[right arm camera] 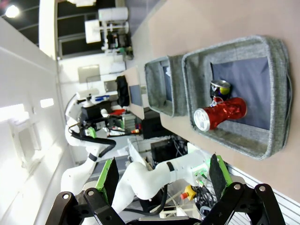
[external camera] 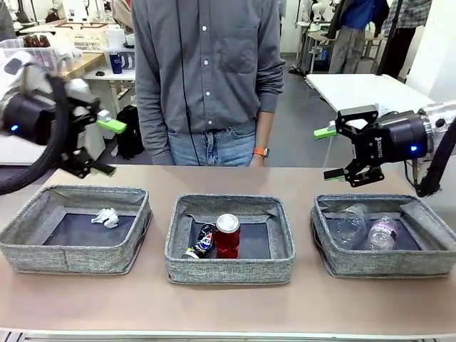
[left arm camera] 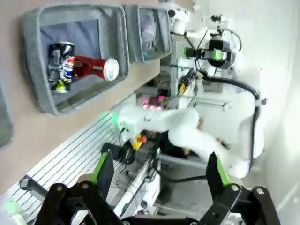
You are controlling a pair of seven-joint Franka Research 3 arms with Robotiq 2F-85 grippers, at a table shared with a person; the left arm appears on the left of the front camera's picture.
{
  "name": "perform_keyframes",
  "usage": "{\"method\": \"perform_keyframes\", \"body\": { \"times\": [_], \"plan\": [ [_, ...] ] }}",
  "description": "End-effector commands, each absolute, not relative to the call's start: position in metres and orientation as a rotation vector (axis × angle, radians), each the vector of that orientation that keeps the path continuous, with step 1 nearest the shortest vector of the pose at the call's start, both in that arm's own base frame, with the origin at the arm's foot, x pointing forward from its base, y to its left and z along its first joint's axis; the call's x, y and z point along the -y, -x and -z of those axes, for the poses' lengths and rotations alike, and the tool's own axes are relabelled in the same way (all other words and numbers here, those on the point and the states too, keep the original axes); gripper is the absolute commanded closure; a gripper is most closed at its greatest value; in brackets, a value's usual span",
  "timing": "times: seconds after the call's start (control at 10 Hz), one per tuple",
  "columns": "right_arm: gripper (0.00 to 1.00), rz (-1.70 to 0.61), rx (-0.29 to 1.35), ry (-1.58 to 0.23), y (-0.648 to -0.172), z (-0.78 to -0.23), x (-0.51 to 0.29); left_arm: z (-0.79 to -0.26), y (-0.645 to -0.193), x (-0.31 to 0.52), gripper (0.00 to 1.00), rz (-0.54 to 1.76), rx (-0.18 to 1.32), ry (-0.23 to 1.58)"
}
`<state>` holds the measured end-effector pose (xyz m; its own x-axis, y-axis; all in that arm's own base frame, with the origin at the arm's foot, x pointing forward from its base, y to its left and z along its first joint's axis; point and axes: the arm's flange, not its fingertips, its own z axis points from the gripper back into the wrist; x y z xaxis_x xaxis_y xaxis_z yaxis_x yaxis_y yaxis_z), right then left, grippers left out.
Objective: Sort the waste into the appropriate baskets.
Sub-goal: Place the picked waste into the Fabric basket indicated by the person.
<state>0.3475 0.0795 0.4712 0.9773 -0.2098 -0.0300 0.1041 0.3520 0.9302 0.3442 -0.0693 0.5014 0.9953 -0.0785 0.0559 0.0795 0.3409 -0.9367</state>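
The desk (external camera: 235, 303) carries three grey woven-fabric baskets in a row across the front view, and a person (external camera: 208, 71) in a grey button shirt stands at its far edge.

The left basket (external camera: 28, 246) holds a crumpled white paper wad (external camera: 105, 217) on its dark floor, toward the far right part. The middle basket (external camera: 228, 269) holds two cans side by side and touching. The right basket (external camera: 388, 262) holds the clear plastics, lying together near its left and middle.

The left pincer (external camera: 107, 146) hangs above and behind the left basket, its green-padded fingers spread apart with nothing between them. The right pincer (external camera: 329, 153) hangs above the far left corner of the right basket, fingers likewise apart and empty.

In the right basket the clear plastic bottle (external camera: 381, 234) lies on its side, long axis slanting from the near left up toward the far right (cap end hard to make out). The clear plastic cup (external camera: 350, 224) lies tipped beside it on the left.

The red soda can (external camera: 227, 235) stands upright, long axis vertical, silver top facing up. The crushed dark blue-black can (external camera: 201, 242) leans just left of it, its axis tilted, top toward the red can.
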Motion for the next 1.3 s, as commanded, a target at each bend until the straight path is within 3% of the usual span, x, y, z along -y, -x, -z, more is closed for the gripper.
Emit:
{"method": "perform_keyframes", "body": {
  "times": [0.0, 0.1, 0.2, 1.2],
  "plan": [
    [0.00, 0.212, 0.084, -1.189, -0.348, -0.475, -0.079, -0.479, -0.312, 0.042, 0.00, -0.058, 0.117, 1.358],
    [0.00, 0.212, 0.084, -1.189, -0.348, -0.475, -0.079, -0.470, -0.310, 0.042, 0.00, -0.175, 0.081, 1.360],
    [0.00, 0.212, 0.084, -1.189, -0.348, -0.475, -0.079, -0.487, -0.331, 0.046, 0.00, 0.011, 0.038, 1.274],
    [0.00, 0.212, 0.084, -1.189, -0.348, -0.475, -0.079, -0.487, -0.331, 0.046, 0.00, 0.011, 0.038, 1.274]
  ]
}}
